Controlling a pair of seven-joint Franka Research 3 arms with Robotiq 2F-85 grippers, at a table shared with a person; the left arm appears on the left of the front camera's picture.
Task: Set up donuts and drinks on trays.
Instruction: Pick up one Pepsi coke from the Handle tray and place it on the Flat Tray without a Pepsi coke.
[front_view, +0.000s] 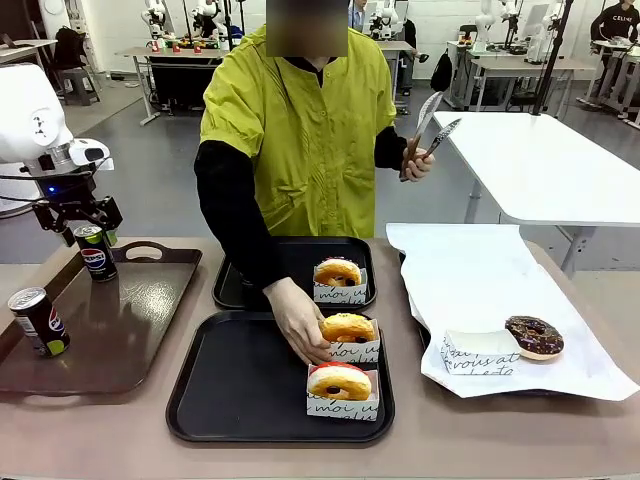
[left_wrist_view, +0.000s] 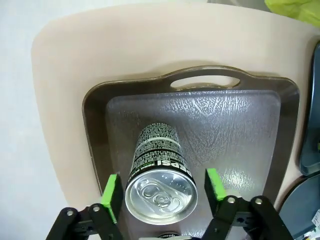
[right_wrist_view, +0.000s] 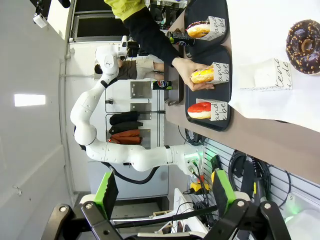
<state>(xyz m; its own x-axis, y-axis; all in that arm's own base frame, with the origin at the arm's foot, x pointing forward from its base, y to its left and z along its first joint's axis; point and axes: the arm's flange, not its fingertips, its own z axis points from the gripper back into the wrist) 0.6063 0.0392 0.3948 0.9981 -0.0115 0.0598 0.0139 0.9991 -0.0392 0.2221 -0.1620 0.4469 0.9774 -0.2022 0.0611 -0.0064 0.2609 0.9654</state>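
between the green pads of the left gripper (left_wrist_view: 163, 187) stands an upright pepsi can (left_wrist_view: 156, 150), its silver lid right under the wrist. one pad stands just off the can's side, the other sits just beside it, and the gripper is open around the can near its top. from the front, the left gripper (front_view: 88, 222) hangs straight down from its white arm, fingers pointing at the worktop (front_view: 100, 440). the pepsi can (front_view: 97, 255) stands beneath it on the far end of the glossy brown tray (front_view: 135, 330), close to the handle cutout. a second can (front_view: 40, 320) stands on the same tray, nearer the robot than the gripper and apart from it. off to the gripper's right, the near black tray (front_view: 235, 385) carries the nearest boxed donut (front_view: 339, 382) and the middle boxed donut (front_view: 348, 328), which a person's hand (front_view: 298, 318) touches. the far black tray (front_view: 300, 255) holds the far boxed donut (front_view: 338, 272). farther right, a chocolate donut (front_view: 534, 336) rests on white paper (front_view: 480, 270) beside an empty white box (front_view: 478, 352). the person's other hand (front_view: 418, 165) holds tongs (front_view: 435, 125) raised. the right gripper (right_wrist_view: 165, 187) is released, fingers spread wide around nothing, well apart from the trays.
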